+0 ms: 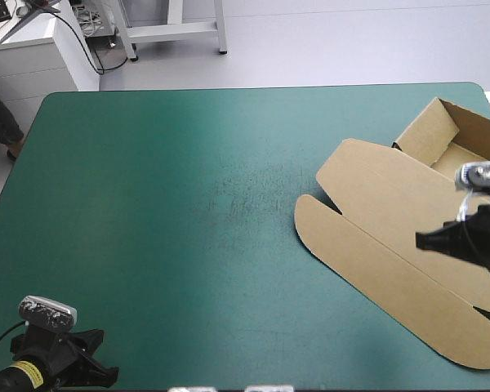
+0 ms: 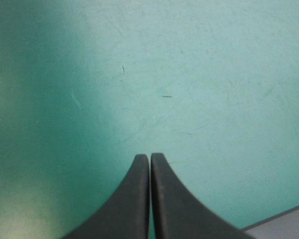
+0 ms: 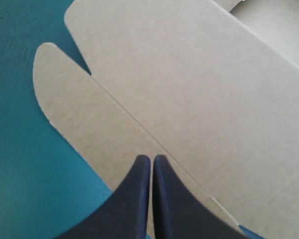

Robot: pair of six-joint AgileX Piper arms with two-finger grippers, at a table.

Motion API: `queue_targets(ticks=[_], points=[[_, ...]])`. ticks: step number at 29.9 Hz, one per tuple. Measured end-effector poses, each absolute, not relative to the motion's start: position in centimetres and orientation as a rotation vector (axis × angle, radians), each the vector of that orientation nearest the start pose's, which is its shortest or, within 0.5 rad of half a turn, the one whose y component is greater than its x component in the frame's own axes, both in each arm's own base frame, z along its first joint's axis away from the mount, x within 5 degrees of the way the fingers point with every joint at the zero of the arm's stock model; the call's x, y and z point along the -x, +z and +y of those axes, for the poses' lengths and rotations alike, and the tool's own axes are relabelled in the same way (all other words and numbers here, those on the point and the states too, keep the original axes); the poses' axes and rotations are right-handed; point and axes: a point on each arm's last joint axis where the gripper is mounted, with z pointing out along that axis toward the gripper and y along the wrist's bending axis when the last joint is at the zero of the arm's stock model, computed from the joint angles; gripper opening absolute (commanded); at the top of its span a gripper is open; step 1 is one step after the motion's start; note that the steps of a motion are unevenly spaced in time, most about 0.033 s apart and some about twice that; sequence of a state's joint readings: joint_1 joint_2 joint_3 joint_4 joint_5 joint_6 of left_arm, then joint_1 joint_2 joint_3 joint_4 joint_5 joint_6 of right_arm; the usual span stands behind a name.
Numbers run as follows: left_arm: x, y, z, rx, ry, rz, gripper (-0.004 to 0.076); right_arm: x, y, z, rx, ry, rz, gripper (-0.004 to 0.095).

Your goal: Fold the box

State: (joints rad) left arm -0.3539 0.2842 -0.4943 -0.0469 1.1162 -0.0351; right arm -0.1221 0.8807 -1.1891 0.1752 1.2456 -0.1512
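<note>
Right wrist view: my right gripper (image 3: pixel 152 160) is clenched on nothing, black fingers meeting in a point high above the flat lid of the brown box (image 3: pixel 189 89), which lies on the teal-green cover (image 3: pixel 15 164). Its walled tray sits beyond the lid. My left gripper (image 2: pixel 150 157), also clenched empty, hangs well clear of the box.

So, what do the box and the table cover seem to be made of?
The box looks like thin brown cardboard, matte and unprinted: clean-cut rounded flaps, pressed crease lines, walls folded up at one end. The teal-green cover seems a smooth mat, perhaps vinyl or rubber, I cannot tell which; it shows fine scratches and scuffs.
</note>
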Motion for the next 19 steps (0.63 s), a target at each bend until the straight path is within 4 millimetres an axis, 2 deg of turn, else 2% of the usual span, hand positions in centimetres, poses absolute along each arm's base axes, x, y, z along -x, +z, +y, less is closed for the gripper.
queue_targets(ticks=[4, 7, 13, 19], points=[[-3.2, 26.7, -1.6, -0.377, -0.242, 2.373, -0.0008, -9.1, 39.8, 0.8, 0.1, 0.111, 2.338, 0.0], [-3.2, 26.7, -1.6, -0.376, -0.243, 2.37, -0.0008, -7.2, 37.9, 0.9, 0.1, 0.105, 2.309, 0.0], [-3.3, 26.9, -1.6, -0.372, -0.247, 2.349, -0.0008, -4.4, 33.9, 1.2, 0.156, 0.08, 2.296, 0.0], [-3.3, 26.9, -1.6, -0.371, -0.248, 2.343, -0.0008, -3.1, 30.9, 1.3, 0.168, 0.077, 2.269, 0.0]])
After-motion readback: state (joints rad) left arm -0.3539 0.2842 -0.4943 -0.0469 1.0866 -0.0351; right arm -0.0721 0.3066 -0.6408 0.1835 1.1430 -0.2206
